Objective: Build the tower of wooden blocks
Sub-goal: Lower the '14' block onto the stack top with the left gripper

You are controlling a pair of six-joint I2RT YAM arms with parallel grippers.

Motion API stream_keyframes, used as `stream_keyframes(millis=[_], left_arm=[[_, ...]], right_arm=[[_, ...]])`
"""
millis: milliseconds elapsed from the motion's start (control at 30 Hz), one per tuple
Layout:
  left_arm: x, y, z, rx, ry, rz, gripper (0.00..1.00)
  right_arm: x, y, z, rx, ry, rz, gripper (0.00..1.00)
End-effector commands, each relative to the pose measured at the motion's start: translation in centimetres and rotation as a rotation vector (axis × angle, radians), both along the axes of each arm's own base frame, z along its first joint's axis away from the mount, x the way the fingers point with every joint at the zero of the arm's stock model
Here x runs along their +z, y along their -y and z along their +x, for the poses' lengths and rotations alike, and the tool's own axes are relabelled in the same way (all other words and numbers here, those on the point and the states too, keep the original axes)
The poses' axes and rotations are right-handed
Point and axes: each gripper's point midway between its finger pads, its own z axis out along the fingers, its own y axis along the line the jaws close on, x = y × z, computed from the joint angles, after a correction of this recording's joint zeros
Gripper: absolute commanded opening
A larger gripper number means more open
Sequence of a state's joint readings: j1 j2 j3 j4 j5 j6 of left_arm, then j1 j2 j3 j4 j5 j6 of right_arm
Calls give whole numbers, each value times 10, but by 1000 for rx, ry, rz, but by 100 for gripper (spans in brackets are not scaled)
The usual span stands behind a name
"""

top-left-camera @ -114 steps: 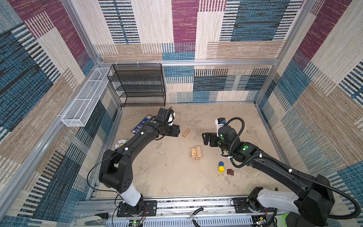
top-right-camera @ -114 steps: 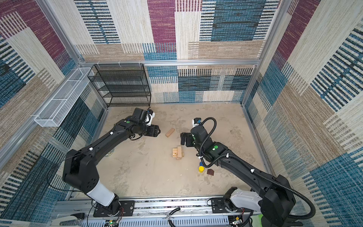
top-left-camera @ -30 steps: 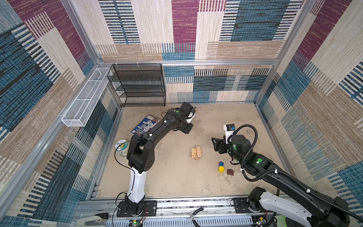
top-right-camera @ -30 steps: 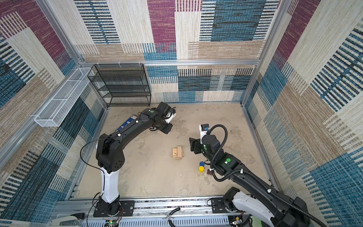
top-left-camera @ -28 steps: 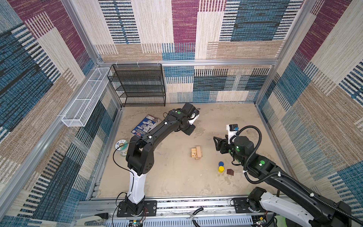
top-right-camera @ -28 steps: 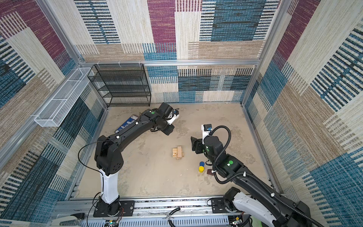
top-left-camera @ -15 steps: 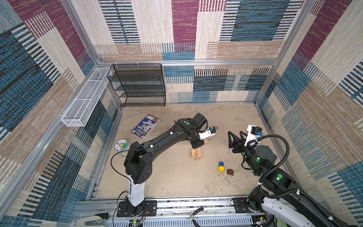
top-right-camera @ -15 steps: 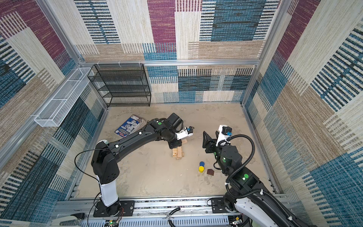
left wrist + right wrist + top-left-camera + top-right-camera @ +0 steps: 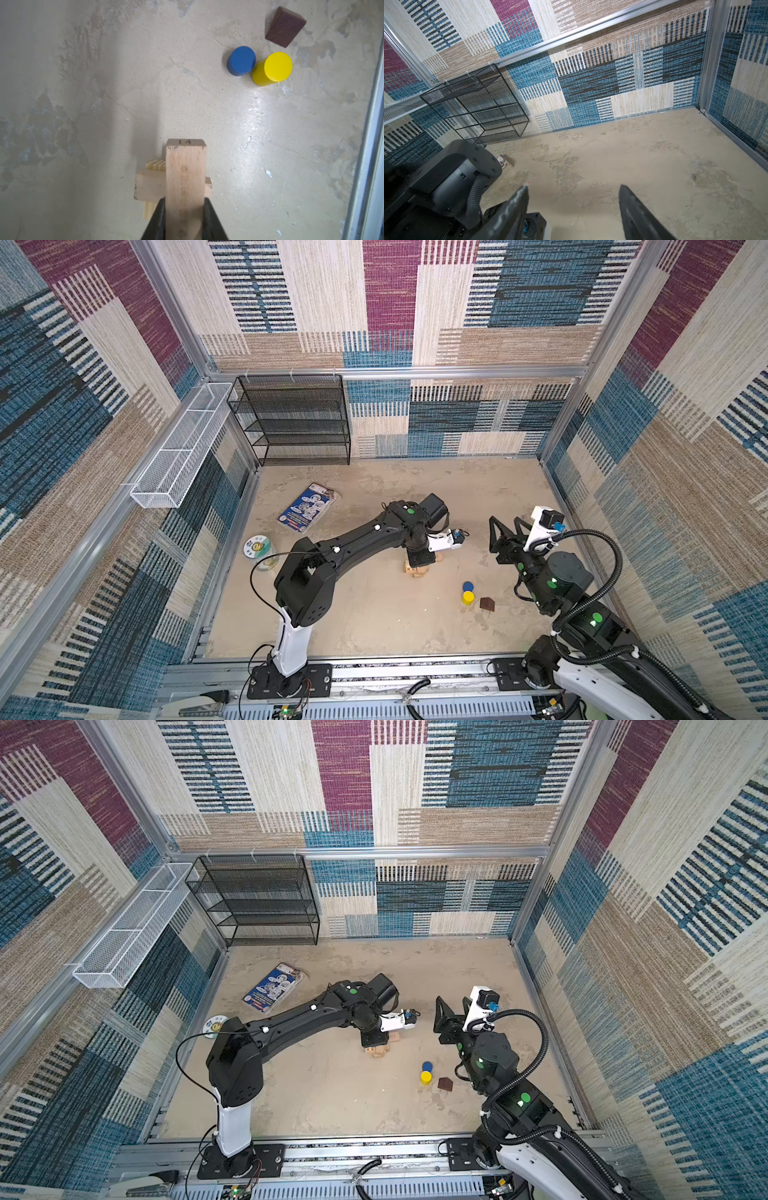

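My left gripper is shut on a pale wood block with "14" printed on its end. It holds that block over the tower, a low stack of pale bars, crossing the bar beneath. I cannot tell whether they touch. In both top views the left gripper hides most of the tower. A blue disc, a yellow cylinder and a dark-brown piece sit on the floor to the right. My right gripper hangs open and empty, raised to the right of the tower.
A blue printed packet and a round labelled jar lie at the left. A black wire shelf stands against the back wall and a white wire basket hangs on the left wall. Patterned walls enclose the floor.
My left arm has swung from the back of the floor over to the tower, carrying the block. My right arm has pulled back to the right and lifted, still open.
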State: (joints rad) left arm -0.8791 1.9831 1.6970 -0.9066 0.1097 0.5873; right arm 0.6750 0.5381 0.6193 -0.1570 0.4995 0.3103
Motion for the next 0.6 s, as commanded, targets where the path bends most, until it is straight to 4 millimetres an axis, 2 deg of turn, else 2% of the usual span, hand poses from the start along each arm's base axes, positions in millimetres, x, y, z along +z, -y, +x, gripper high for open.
stream_keyframes(millis=[0, 567], left_arm=[[-4, -6, -3, -23, -14, 40, 0], [-20, -15, 6, -7, 0, 113, 0]], right_arm=[[3, -1, 0, 4, 15, 22, 71], [-4, -2, -2, 17, 6, 20, 71]])
